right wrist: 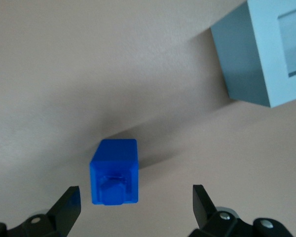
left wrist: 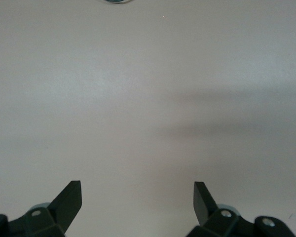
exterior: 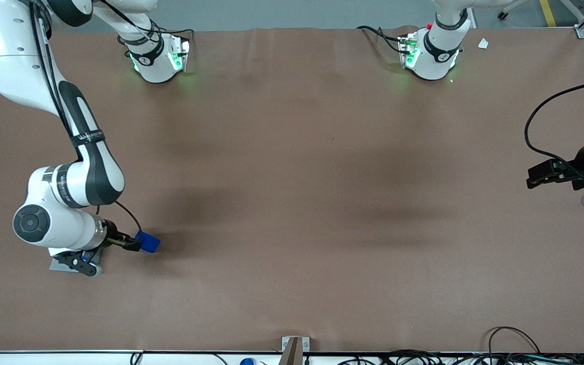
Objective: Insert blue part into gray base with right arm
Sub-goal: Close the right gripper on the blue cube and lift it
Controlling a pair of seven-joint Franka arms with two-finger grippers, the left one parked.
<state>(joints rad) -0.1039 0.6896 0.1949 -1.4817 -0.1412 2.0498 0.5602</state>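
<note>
The blue part [exterior: 148, 242] lies on the brown table toward the working arm's end, well back from the front edge. My right arm's gripper [exterior: 137, 245] is low over the table right beside it. In the right wrist view the gripper [right wrist: 136, 200] stands open, and the blue part [right wrist: 114, 171] sits just ahead of the gap between the fingers, much closer to one finger [right wrist: 69, 205], touching neither. The gray base [right wrist: 266, 54] stands a short way off, its square recess facing up. In the front view the gray base [exterior: 58, 264] is mostly hidden under the arm's wrist.
Both arm bases [exterior: 157, 58] [exterior: 431, 53] stand along the table's back edge. The parked arm's gripper [exterior: 550, 175] with looping black cables hangs at its end of the table. A small bracket [exterior: 292, 347] sits at the front edge.
</note>
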